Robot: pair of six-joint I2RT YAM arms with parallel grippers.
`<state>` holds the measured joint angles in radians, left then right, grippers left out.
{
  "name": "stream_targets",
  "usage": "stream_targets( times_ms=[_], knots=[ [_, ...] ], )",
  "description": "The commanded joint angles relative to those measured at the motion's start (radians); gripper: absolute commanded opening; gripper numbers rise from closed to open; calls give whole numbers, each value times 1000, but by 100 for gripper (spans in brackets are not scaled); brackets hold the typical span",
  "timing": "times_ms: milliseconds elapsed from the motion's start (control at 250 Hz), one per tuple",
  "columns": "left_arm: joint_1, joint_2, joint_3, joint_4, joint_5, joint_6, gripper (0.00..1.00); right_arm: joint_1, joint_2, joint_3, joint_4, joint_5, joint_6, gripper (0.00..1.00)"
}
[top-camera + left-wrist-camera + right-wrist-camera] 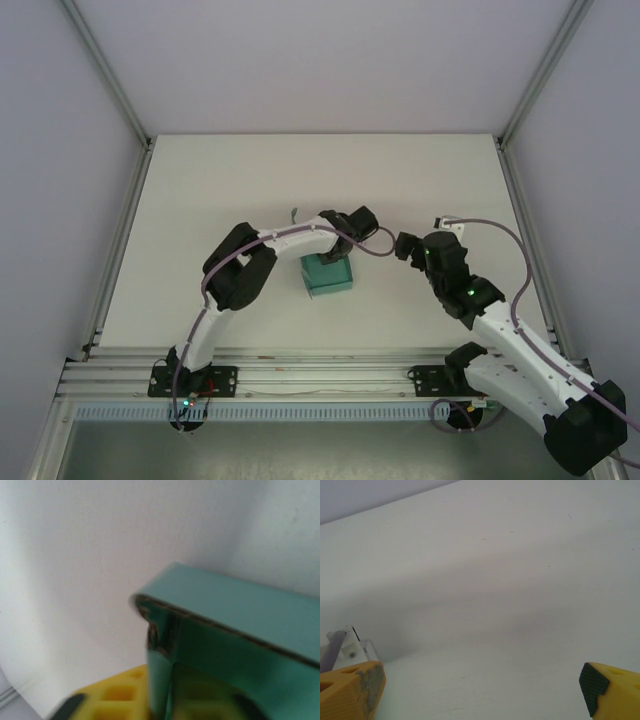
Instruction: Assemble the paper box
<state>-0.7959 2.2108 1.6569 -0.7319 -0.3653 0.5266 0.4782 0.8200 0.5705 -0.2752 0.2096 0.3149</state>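
Two fingers of my left gripper straddle a wall of the paper box, which stands at the middle of the bench; clamped or not, I cannot tell. My right gripper hangs released to its right, and should, in my judgement, brace the box before any flap is pressed home.

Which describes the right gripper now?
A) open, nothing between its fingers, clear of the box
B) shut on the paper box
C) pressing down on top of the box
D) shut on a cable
A: the right wrist view shows the right gripper with its fingers spread wide over bare table, and the top view shows the teal paper box sitting apart from it.
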Motion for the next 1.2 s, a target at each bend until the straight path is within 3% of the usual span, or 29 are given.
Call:
stream_targets(
  times_ms=[0,40,188,284,384,636,795,935,995,1195],
  knots=[
    [13,20,-53,42,47,-22,29,-5,-5,3,-2,7,10,100],
    [15,3,-45,41,48,-25,40,-4,-7,5,-5,2,9,100],
    [25,-34,29,-1,60,-25,55,-5,-13,3,-8,-41,11,100],
    [25,-47,72,-35,56,-16,70,-5,-27,4,-12,-76,2,99],
    [24,-69,94,-67,66,-7,100,-4,-43,4,-24,-105,-19,100],
    [26,-207,89,-30,173,-7,100,-6,-49,21,-31,-115,-48,100],
    [45,-296,87,97,173,-114,100,-7,-29,48,-30,-137,-92,100],
    [91,-414,121,138,71,-428,100,-6,51,75,19,-234,-224,100],
    [125,-481,90,123,108,-578,100,-6,118,94,44,-334,-325,100],
    [295,-813,-383,357,289,-930,100,7,427,284,-26,-672,-726,98]
  ],
)
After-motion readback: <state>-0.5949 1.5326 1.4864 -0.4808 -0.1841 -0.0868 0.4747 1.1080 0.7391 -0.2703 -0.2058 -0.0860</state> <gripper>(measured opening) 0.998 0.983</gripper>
